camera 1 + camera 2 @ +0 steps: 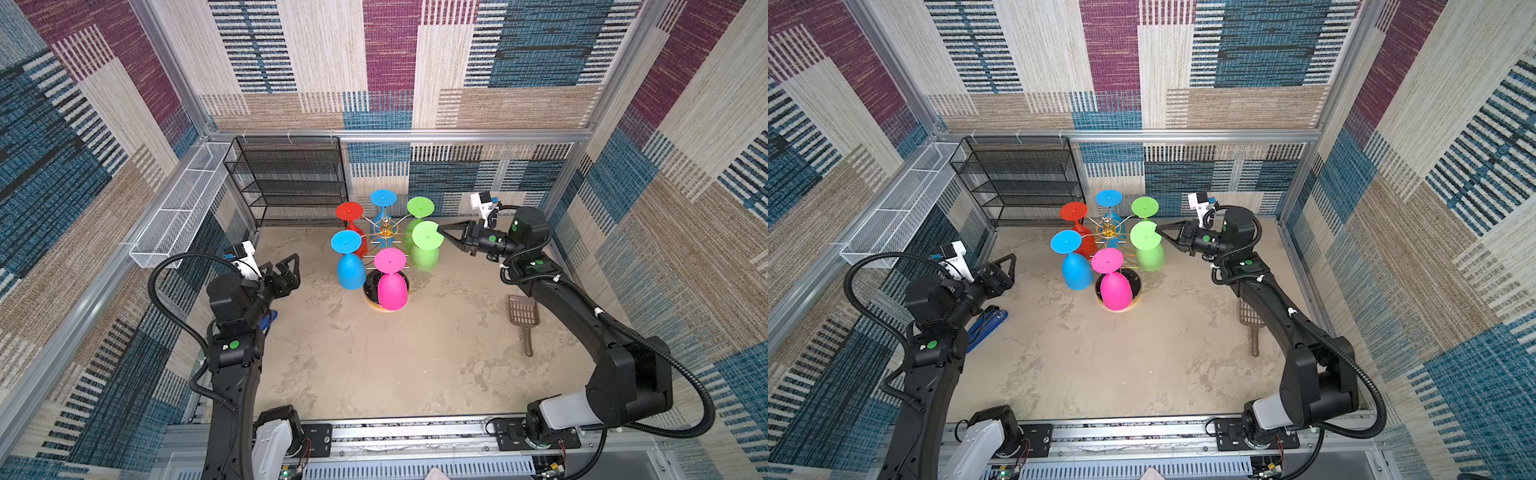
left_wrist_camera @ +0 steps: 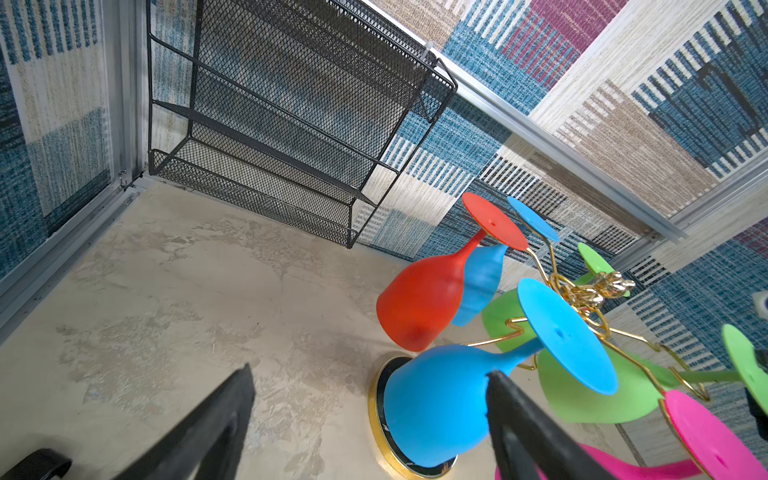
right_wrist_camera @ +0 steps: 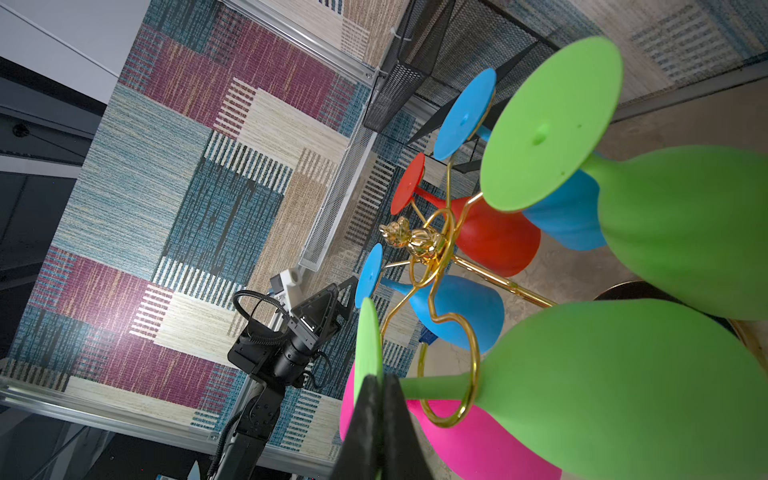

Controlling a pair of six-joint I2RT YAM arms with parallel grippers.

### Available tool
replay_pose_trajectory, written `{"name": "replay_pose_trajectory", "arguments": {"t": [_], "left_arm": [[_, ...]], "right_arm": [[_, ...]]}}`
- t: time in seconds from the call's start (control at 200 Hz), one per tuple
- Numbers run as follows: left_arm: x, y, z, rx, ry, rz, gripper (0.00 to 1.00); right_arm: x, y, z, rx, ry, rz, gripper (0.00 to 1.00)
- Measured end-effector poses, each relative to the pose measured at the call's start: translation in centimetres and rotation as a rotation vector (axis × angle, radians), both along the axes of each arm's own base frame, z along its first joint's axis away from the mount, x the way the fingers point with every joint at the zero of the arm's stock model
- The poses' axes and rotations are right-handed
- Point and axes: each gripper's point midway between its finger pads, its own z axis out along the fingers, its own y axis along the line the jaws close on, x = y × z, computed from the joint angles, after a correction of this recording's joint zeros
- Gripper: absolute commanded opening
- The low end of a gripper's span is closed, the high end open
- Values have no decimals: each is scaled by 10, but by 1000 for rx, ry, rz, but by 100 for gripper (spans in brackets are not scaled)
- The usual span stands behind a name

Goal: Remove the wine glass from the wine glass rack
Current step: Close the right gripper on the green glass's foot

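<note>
The gold wire wine glass rack (image 1: 386, 229) stands mid-table on a round black gold-rimmed base (image 2: 376, 415), with several coloured wine glasses hanging upside down from its arms. My right gripper (image 1: 443, 232) is shut on the edge of the round foot of the near lime-green wine glass (image 1: 424, 237). In the right wrist view its fingers (image 3: 370, 399) pinch that thin foot, and the stem of the green wine glass (image 3: 623, 395) still passes through a gold loop (image 3: 467, 374). My left gripper (image 1: 286, 270) hangs open to the left of the rack, close to a blue glass (image 2: 436, 403), holding nothing.
A black mesh shelf unit (image 1: 291, 183) stands at the back left, and a long white mesh basket (image 1: 183, 208) is fixed to the left wall. A brown slotted scoop (image 1: 523, 320) lies on the right. A blue tool (image 1: 986, 324) lies beside the left arm.
</note>
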Motion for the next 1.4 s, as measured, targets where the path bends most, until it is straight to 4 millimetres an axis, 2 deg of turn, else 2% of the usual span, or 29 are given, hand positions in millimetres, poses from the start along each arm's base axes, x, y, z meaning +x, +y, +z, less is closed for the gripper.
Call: {"name": "replay_pose_trajectory", "arguments": {"t": [0.416,0.781,1.402], "left_arm": [[-1,1,0,-29,-2,-2,89],[-1,3,-2,-54,2,9,89],[-1,5,-3,-73,6,16,89]], "right_arm": [[2,12,5,-22,-13,7,0],[16,17,-2,-33,3,-29,0],[29,19,-4,-33,39,-165,0]]}}
